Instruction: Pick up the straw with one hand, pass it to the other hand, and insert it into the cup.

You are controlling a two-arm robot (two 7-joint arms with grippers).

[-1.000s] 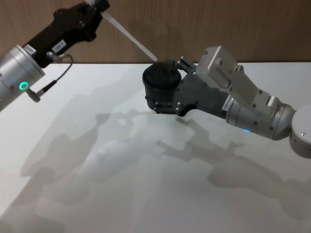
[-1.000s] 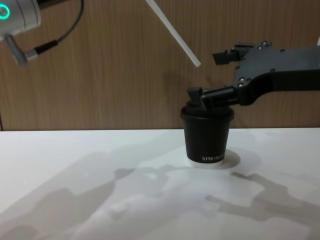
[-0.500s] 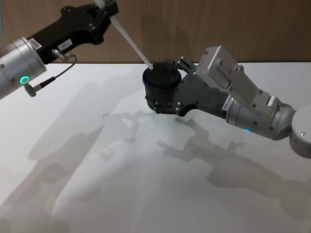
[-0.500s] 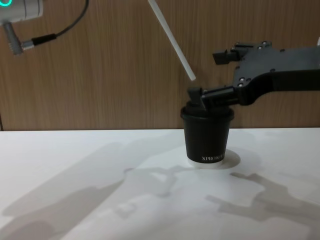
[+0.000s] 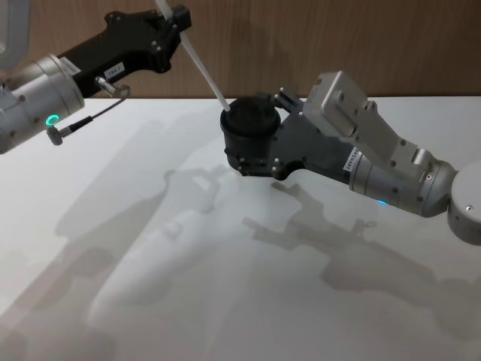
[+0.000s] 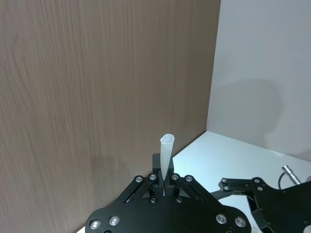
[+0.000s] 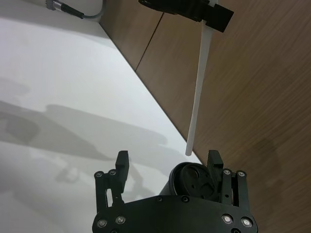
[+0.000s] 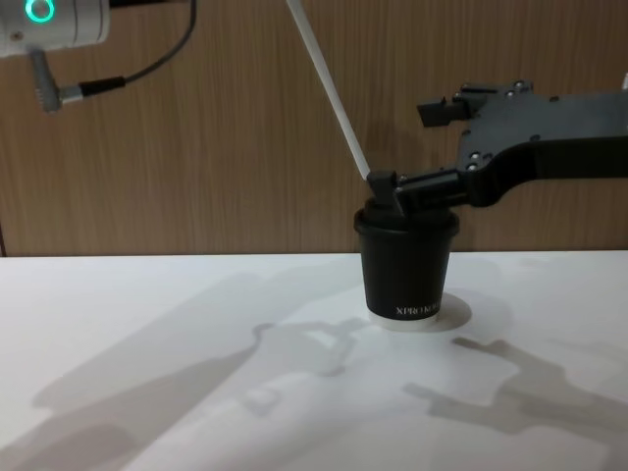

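The white straw [image 5: 201, 66] slants down from my left gripper [image 5: 179, 16], which is shut on its upper end near the wooden wall. Its lower tip hangs just above the left edge of the lid of the black cup [image 5: 252, 124]. In the chest view the straw [image 8: 329, 83] ends close over the cup [image 8: 406, 260]. My right gripper [image 7: 168, 159] is open, one finger on each side of the cup's lid [image 7: 192, 177], with a gap on one side. The left wrist view shows the straw [image 6: 166, 150] standing up between the left fingers [image 6: 171, 180].
The cup stands on a white table [image 5: 225, 263] near its far edge. A wooden wall [image 8: 196, 177] rises right behind it. The right arm [image 5: 376, 158] lies across the table's right side. The left wrist with its green ring [image 5: 45, 113] hangs at the left.
My left gripper has moved right, toward the cup. The straw has become steeper and its tip has dropped from well above the lid to just over it. The right arm has not moved.
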